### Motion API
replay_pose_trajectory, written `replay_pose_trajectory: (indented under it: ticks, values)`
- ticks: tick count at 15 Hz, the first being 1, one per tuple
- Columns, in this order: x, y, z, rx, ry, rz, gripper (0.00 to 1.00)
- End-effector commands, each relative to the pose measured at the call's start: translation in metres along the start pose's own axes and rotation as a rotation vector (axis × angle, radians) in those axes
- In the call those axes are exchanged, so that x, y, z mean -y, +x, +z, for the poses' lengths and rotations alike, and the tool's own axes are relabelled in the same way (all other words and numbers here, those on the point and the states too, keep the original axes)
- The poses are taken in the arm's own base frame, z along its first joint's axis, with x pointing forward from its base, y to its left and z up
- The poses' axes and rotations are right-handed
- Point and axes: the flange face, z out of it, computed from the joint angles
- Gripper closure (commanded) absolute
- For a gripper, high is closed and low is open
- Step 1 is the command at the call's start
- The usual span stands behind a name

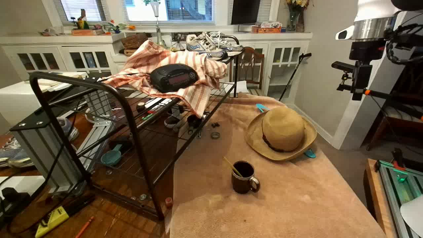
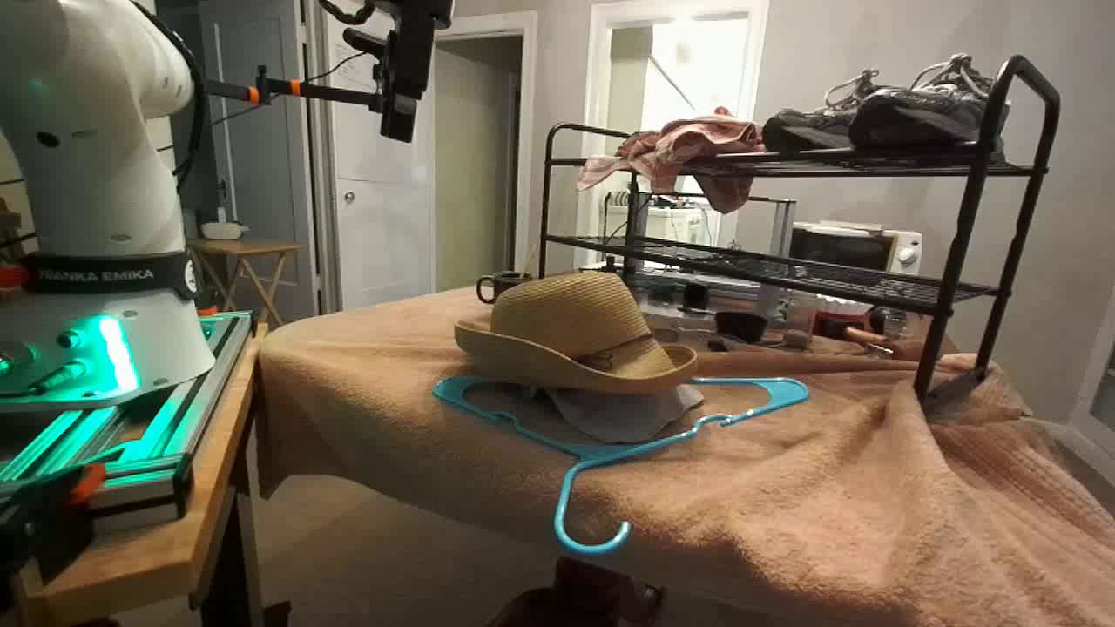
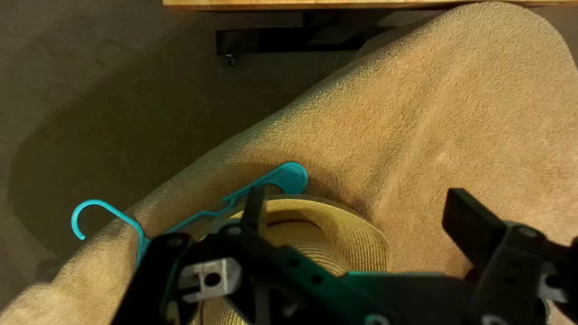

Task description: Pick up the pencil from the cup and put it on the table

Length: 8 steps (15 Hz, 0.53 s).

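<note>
The pencil (image 1: 232, 166), a thin yellowish stick, stands tilted in the cup (image 1: 240, 185) and leans out over its rim away from the handle. The cup is a small dark brown mug on the tan-covered table (image 1: 264, 215). In an exterior view the cup (image 2: 498, 286) shows partly behind the hat, with the pencil (image 2: 530, 258) poking up. My gripper (image 1: 357, 96) hangs high above table level, apart from the cup; it also shows in an exterior view (image 2: 398, 131). In the wrist view the gripper (image 3: 359, 210) is open and empty. The pencil is not visible there.
A straw hat (image 1: 284, 132) lies on the table near the cup, over a blue hanger (image 2: 601, 453). A black wire rack (image 1: 132, 132) with a striped cloth (image 1: 195, 72), a black clock (image 1: 173, 77) and shoes (image 1: 211, 46) stands beside the cup. Small items lie by the rack.
</note>
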Motion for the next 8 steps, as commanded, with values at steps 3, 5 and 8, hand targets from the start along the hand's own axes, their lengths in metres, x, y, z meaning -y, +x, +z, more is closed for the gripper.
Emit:
replay_pose_trajectory:
  ticks: [3, 5, 8]
  values:
    - [0.000, 0.000, 0.000, 0.001, 0.000, 0.000, 0.00]
    - [0.000, 0.000, 0.000, 0.001, 0.000, 0.000, 0.00]
    - [0.010, 0.004, 0.002, 0.004, -0.013, -0.040, 0.00]
